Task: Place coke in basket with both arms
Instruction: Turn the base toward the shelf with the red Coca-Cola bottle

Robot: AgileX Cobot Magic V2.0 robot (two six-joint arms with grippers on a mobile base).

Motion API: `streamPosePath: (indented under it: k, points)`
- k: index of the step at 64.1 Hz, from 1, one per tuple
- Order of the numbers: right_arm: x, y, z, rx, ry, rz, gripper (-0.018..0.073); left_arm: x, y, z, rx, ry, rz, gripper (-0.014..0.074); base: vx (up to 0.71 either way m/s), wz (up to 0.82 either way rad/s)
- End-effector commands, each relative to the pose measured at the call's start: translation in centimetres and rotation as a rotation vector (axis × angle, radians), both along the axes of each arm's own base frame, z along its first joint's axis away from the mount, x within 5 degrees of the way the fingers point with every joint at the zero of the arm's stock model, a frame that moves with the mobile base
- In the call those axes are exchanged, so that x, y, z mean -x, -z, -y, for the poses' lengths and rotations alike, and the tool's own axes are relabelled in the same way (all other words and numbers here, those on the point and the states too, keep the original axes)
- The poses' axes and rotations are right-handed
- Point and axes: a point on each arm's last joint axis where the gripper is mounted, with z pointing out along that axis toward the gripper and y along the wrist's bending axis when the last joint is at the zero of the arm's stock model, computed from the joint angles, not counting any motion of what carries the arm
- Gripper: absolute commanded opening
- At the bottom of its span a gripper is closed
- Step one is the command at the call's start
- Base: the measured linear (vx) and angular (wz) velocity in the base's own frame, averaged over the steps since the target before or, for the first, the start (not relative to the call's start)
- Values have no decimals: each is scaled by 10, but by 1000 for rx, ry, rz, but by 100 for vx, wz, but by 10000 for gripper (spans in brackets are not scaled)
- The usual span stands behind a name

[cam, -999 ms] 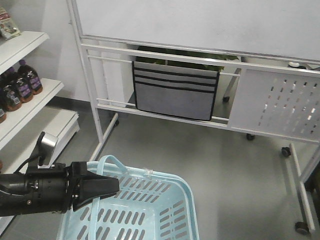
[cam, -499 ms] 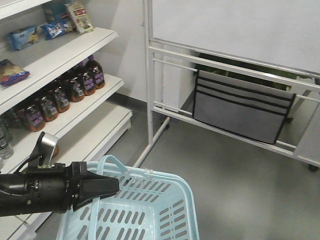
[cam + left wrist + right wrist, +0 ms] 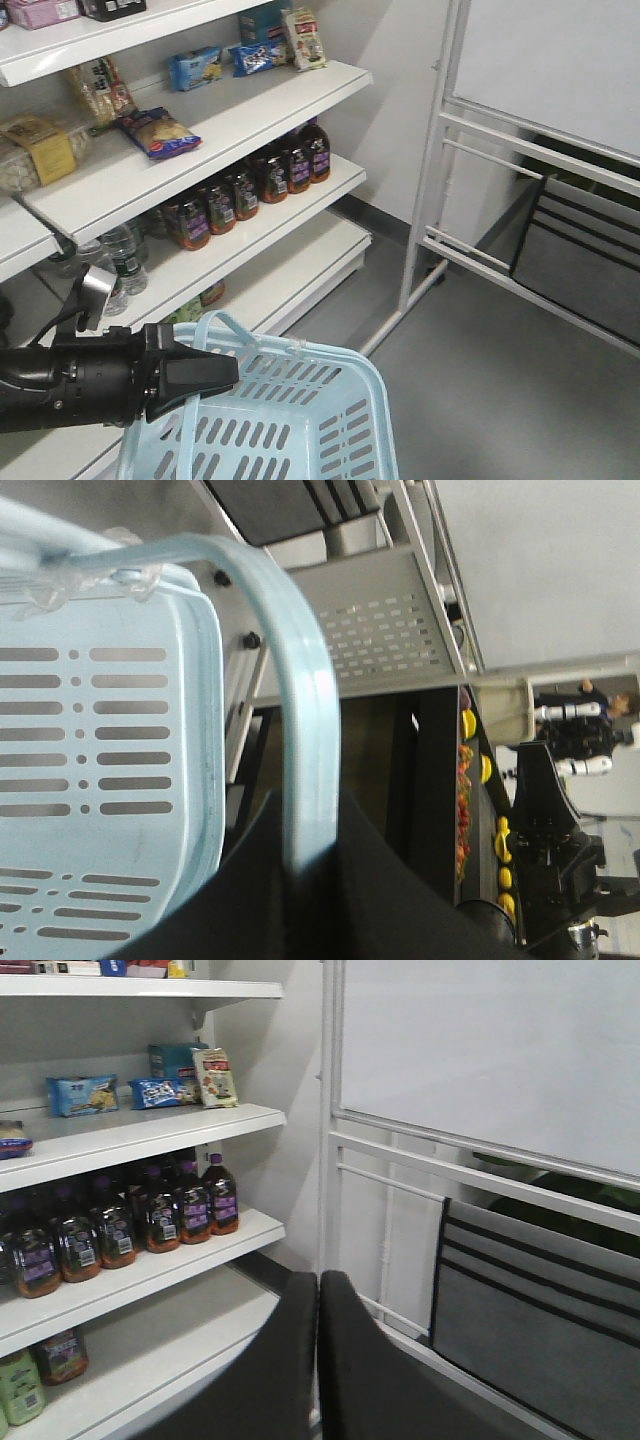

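Note:
The light blue basket hangs at the bottom of the front view, with nothing showing inside it. My left gripper is shut on its hinged handle, coming in from the left. In the left wrist view the handle runs down between the two black jaws of the left gripper, beside the slotted basket wall. My right gripper is shut and empty, pointing at the shelves. No coke shows in any view.
White shop shelves on the left hold dark bottles with purple labels, snack packs and water bottles. A white whiteboard stand with a grey fabric organiser stands on the right. Grey floor lies between them.
The front view has swung left: the whiteboard stand and grey organiser slid to the right and the shelves came into view. The left gripper still holds the basket handle the same way.

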Motion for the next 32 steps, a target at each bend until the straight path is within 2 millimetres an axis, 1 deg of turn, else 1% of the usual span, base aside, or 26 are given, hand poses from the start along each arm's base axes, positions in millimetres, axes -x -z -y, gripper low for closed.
streamPosePath:
  k: [1,32]
  points:
    - [1,-3,0,5,1,75,-9,-1,-21,3,119,-8,44,-6,11,42]
    - [1,-3,0,5,1,75,-9,-1,-21,3,119,-8,44,-6,13,47]
